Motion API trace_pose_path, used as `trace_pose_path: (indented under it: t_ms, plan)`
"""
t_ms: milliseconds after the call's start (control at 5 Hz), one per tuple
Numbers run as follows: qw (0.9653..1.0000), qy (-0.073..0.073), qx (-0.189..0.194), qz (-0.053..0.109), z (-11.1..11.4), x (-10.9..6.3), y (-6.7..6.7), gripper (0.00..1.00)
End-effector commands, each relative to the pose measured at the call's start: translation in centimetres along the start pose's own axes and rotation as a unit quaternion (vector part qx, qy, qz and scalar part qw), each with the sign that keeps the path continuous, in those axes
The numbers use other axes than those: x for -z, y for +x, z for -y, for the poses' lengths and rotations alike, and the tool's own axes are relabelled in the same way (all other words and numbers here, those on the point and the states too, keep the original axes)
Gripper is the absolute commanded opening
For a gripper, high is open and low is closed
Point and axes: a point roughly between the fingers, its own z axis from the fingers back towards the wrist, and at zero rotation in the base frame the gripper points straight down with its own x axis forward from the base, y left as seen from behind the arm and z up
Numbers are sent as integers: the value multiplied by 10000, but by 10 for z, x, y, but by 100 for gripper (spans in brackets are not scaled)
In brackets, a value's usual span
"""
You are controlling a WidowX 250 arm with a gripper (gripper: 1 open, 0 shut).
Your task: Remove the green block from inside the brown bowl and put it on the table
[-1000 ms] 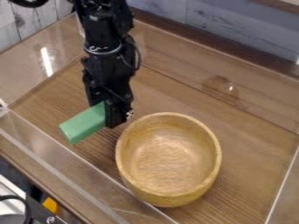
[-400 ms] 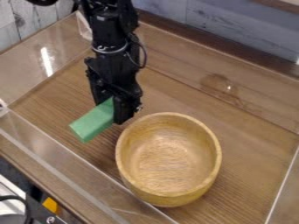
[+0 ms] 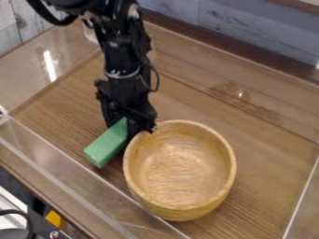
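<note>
I see gripper (image 3: 133, 119) pointing down, fingers clenched on upper end of green block (image 3: 108, 144). Block tilted, lower end at or near table (image 3: 225, 103), just left of brown bowl (image 3: 181, 168). Bowl interior bare. Clear acrylic walls (image 3: 56, 173) ring tabletop.

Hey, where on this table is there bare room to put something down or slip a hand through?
Bare wood runs behind the brown bowl toward the far acrylic wall, and across the table left of the arm. It is crowded where the pincer holds the green block down right beside the bowl's left rim; the front strip is narrow.
</note>
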Motion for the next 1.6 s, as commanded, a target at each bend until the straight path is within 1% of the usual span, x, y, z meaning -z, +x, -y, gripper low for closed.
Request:
trace_pose_path:
  t_ms: [0, 200, 400, 600, 800, 1000, 1400]
  plan:
    - [9996, 70, -256, 92, -6, -9, 2, 0]
    - [9989, 66, -464, 80, -7, -14, 0, 0]
    - [9968, 21, -801, 68, -8, -9, 7, 100]
    - [9936, 33, -1125, 111, -10, -10, 18, 100]
    - [9880, 49, -1539, 152, -18, -16, 17, 100]
    - [9806, 74, -1948, 198, -26, -23, 16, 100]
    - [9667, 94, -2540, 285, -27, -34, 17, 100]
